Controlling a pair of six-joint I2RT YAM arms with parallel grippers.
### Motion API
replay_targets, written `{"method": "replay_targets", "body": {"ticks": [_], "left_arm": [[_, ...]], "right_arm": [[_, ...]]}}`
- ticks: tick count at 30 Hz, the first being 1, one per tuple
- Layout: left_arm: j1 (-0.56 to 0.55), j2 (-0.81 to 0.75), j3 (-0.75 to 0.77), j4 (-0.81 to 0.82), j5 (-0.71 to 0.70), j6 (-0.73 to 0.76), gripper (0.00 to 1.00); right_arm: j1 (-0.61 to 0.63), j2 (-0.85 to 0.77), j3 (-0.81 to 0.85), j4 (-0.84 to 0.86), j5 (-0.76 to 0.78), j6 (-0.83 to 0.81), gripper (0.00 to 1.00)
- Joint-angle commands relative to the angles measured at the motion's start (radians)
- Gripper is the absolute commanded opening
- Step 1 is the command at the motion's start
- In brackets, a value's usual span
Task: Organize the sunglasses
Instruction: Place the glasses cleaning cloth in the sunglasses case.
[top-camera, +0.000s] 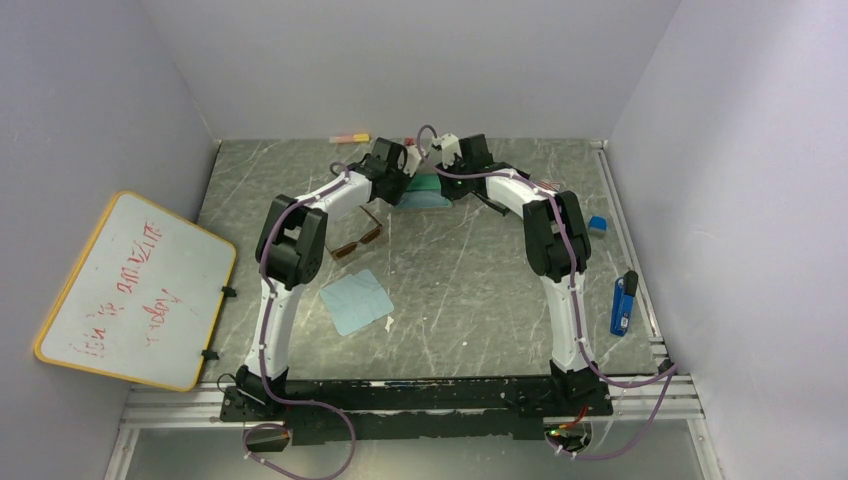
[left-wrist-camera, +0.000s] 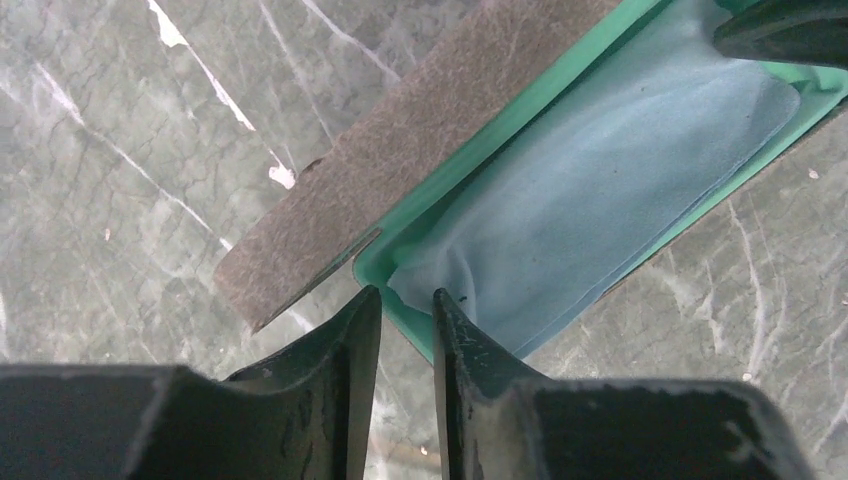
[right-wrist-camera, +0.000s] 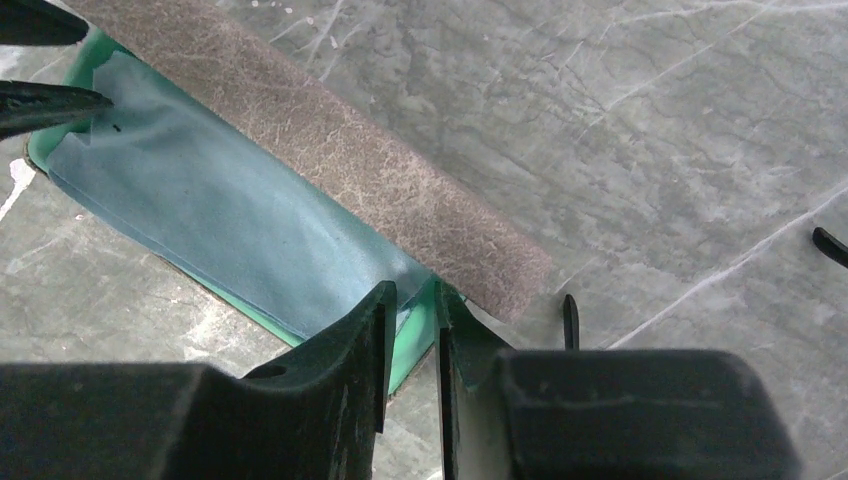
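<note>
The thin-framed amber sunglasses lie open on the table beside my left arm. The black pair is mostly hidden; only thin black tips show beside my right gripper. An open brown case with a green lining lies at the back centre, with a light-blue cloth inside it. My left gripper is at one end of the case, jaws nearly together on its green rim. My right gripper grips the rim at the other end of the case, next to the cloth.
A second light-blue cloth lies in front of the left arm. A whiteboard leans at the left. A small blue block and a blue tool lie at the right by the metal rail. A pink-yellow item lies against the back wall.
</note>
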Motion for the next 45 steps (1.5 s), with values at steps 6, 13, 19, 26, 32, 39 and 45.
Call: {"method": "replay_targets", "body": {"ticks": [6,13,19,26,32,39,45], "left_arm": [[-0.001,-0.111,-0.037,0.059,-0.078,0.004,0.38],[-0.001,-0.135,-0.064,0.082,-0.102,0.005,0.43],[-0.004,-0.171,-0.097,0.079,-0.034,0.014,0.43],[-0.020,-0.190,-0.113,0.075,0.019,0.028,0.36],[-0.032,-0.121,-0.049,0.032,0.046,0.024,0.21],[-0.037,-0.051,0.020,0.004,0.001,0.032,0.14],[-0.039,-0.015,0.041,-0.002,-0.005,0.039,0.14]], "right_arm": [[-0.001,-0.085,-0.023,0.037,0.022,0.011,0.25],[-0.002,-0.136,-0.029,0.053,0.066,0.023,0.26],[-0.003,-0.182,-0.035,0.025,0.009,0.026,0.26],[-0.001,-0.174,-0.034,-0.004,-0.055,0.032,0.25],[-0.001,-0.168,-0.039,-0.010,-0.050,0.025,0.25],[-0.001,-0.184,-0.067,0.002,-0.050,0.018,0.25],[-0.002,-0.182,-0.069,0.004,-0.047,0.017,0.24]]}}
